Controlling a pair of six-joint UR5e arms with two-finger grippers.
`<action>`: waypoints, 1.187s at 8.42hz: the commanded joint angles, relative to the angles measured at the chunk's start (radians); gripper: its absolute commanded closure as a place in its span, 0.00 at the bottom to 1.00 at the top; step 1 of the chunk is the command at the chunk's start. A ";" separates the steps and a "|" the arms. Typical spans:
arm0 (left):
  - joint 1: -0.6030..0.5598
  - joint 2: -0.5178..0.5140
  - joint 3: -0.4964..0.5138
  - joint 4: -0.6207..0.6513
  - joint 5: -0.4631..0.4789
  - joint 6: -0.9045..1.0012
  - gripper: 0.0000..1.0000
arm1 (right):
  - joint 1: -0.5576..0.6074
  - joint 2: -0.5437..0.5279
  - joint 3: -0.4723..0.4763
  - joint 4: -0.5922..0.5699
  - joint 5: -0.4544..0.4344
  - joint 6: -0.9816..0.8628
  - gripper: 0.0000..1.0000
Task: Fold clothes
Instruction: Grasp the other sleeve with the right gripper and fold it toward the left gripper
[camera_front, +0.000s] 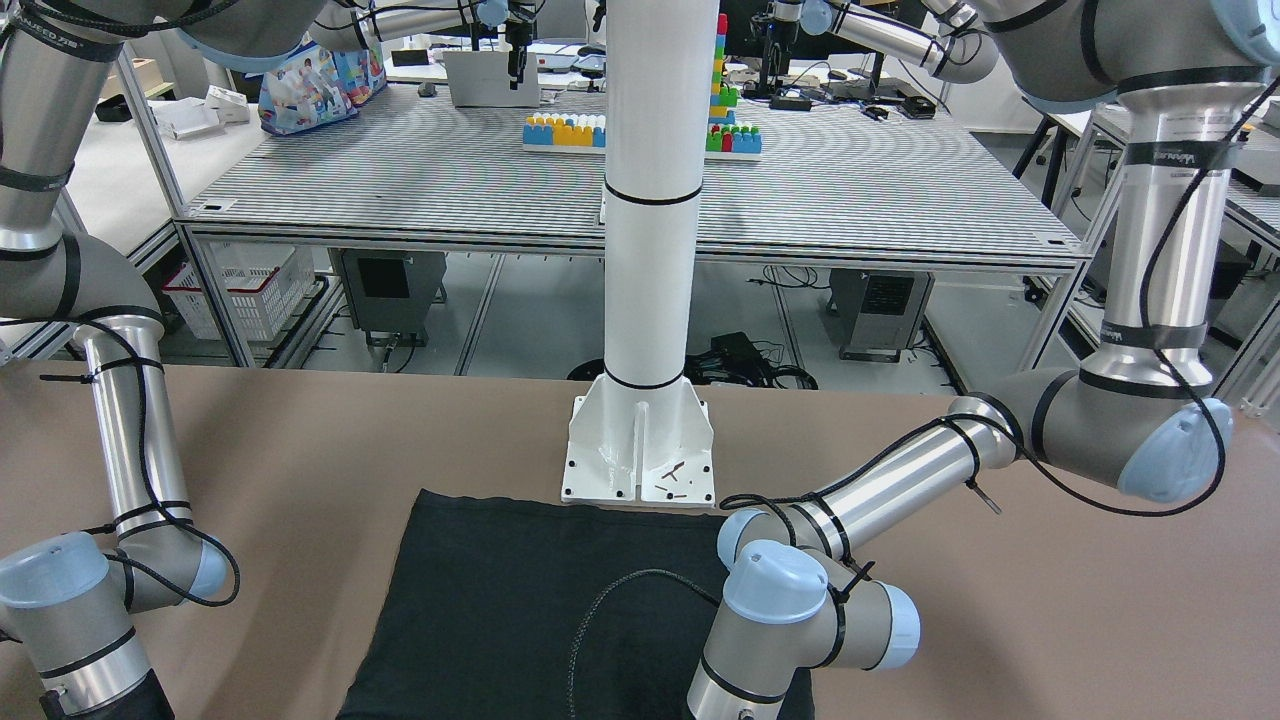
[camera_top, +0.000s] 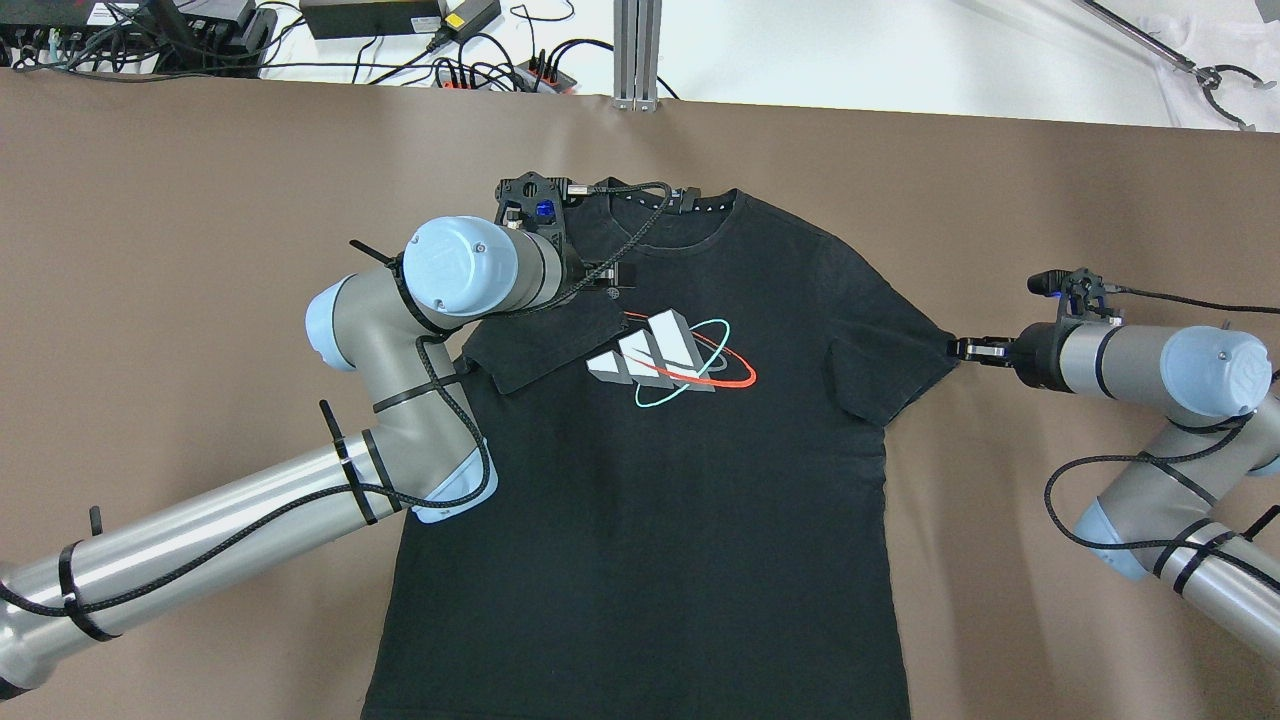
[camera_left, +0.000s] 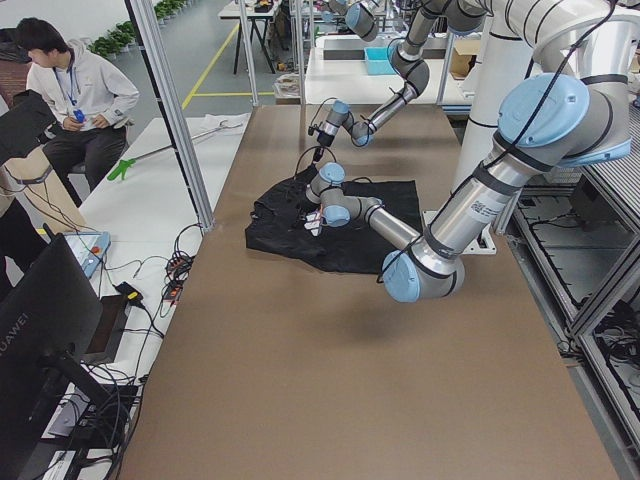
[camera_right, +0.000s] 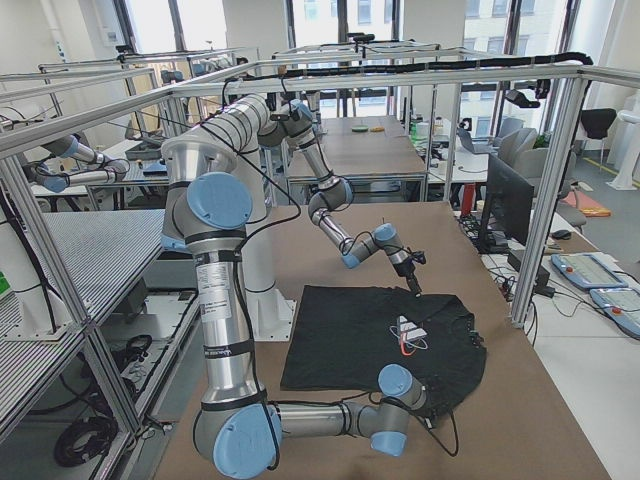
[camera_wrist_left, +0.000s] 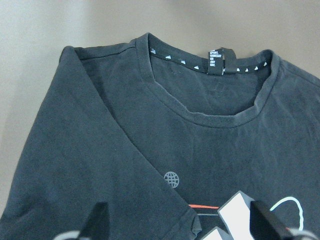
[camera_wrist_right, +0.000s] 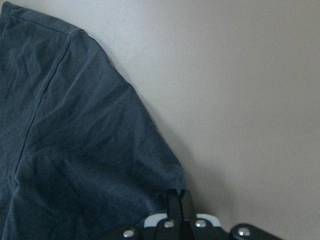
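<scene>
right gripper (camera_wrist_right: 177, 199) clamped on sleeve (camera_top: 890, 360) tip | left gripper (camera_wrist_left: 181, 221) apart above shirt (camera_top: 640, 520) | I'd lift slightly, carry sleeve left, lay it flat

Left arm (camera_top: 200, 530), silver tube w/ grey joints & pale blue caps, comes in low from the near left side, elbow bent, wrist folded back over its forearm. Its black 2-finger left gripper (camera_wrist_left: 180, 207) points down; fingers (camera_wrist_left: 99, 222) spread wide, nothing between them. Right arm (camera_top: 1150, 360), same build, comes in from the far right w/ elbow bent, wrist tilted steeply down & aimed inward. Its black 2-finger right gripper (camera_top: 968, 348) points steeply down, jaws pressed together on the sleeve corner of the black fabric T-shirt (camera_top: 650, 520). The 2 grippers sit well apart
</scene>
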 joint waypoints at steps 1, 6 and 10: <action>-0.009 0.000 -0.021 0.003 -0.009 0.018 0.00 | 0.004 0.007 0.132 -0.170 -0.001 0.012 1.00; -0.020 0.033 -0.020 -0.005 -0.008 0.040 0.00 | -0.242 0.486 0.218 -0.910 -0.362 0.175 1.00; -0.026 0.033 -0.020 -0.005 -0.009 0.040 0.00 | -0.272 0.484 0.138 -0.828 -0.380 0.096 1.00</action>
